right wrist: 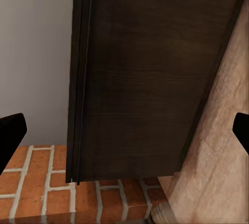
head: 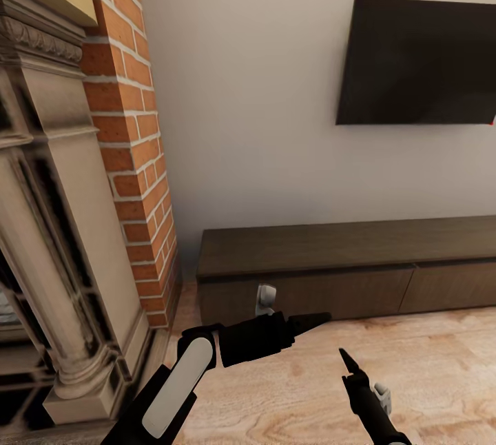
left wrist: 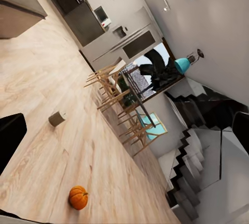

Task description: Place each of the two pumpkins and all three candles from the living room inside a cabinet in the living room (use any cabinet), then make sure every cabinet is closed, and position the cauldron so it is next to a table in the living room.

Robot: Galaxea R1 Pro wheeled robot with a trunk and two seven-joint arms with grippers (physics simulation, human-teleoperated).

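Brown cabinet (head: 358,266): lying long and low against the pale wall under the TV, its flat drawer fronts sitting flush and shut; in the right wrist view its dark wood (right wrist: 150,78) is filling the middle, with wall on one side and floor on the other.
Wall: running pale and bare behind the cabinet and TV.
Fireplace (head: 48,224): standing at the left of the head view, a carved stone surround with red brick (head: 131,121) rising beside it; the brick is meeting the cabinet's end in the right wrist view.
Floor (head: 413,362): spreading out in light wood planks in front of the cabinet.
TV (head: 420,63): hanging dark on the wall above the cabinet.
Left gripper (head: 313,322): reaching across low in front of the cabinet, fingers pointing right; whether they are apart or together I cannot tell. Its camera is looking back over the floor toward dining chairs (left wrist: 122,107) and a staircase (left wrist: 202,151).
Right gripper (head: 348,361): hovering over the floor near the cabinet, holding nothing; two dark fingers (right wrist: 10,138) are showing at opposite edges of its wrist view, spread wide.
Pumpkin (left wrist: 78,197): sitting upright on the floor, well apart from the candle.
Candle (left wrist: 57,118): standing on the floor nearer the chairs.
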